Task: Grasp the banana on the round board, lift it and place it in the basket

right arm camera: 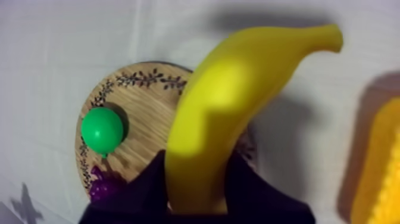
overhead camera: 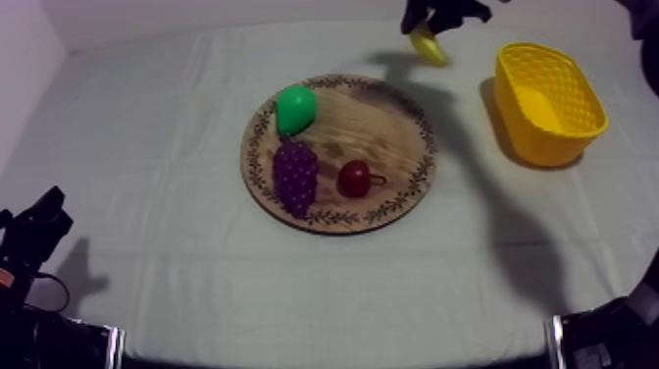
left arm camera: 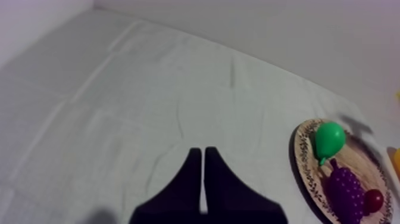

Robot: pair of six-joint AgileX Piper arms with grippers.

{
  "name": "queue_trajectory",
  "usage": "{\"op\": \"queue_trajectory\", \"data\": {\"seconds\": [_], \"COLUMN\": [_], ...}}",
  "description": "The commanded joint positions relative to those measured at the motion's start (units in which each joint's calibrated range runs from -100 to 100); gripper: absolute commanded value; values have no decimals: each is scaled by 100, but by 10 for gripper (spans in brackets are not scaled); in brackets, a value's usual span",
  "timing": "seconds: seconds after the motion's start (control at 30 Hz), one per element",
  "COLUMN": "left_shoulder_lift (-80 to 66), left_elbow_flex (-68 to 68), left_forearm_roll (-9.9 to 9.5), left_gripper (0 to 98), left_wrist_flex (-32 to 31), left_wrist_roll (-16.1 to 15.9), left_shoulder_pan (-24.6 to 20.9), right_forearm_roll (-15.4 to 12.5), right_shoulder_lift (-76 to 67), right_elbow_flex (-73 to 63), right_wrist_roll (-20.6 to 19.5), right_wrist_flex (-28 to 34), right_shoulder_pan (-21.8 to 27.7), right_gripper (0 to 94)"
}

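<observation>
Right end effector (overhead camera: 428, 22) pinches the banana (overhead camera: 430, 46) beside the basket (overhead camera: 554, 147); pear (overhead camera: 295, 108), grapes (overhead camera: 294, 175), small red fruit (overhead camera: 353, 179) sit on the board (overhead camera: 384, 126); left end effector (left arm camera: 204, 155) pressed together.

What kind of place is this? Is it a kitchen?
Likely a robot practice setup, not a kitchen. On a cloth-covered table, a toy pear and grapes sit on a wooden board, and the right gripper holds a toy banana near a yellow basket.
</observation>
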Motion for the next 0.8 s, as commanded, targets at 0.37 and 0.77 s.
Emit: {"op": "queue_trajectory", "data": {"seconds": [0.37, 0.77], "left_shoulder_lift": [-3, -3], "left_elbow_flex": [2, 2], "left_forearm_roll": [1, 1], "left_gripper": [1, 1], "left_wrist_flex": [0, 0], "left_wrist_roll": [0, -1], "left_shoulder_pan": [-1, -1], "right_forearm_roll": [-20, 5], "right_shoulder_lift": [-1378, -1818], "right_elbow_flex": [1442, 2649], "right_wrist_roll": [245, 512], "right_wrist_flex": [265, 155], "right_shoulder_pan": [1052, 1771], "right_gripper": [214, 225]}}
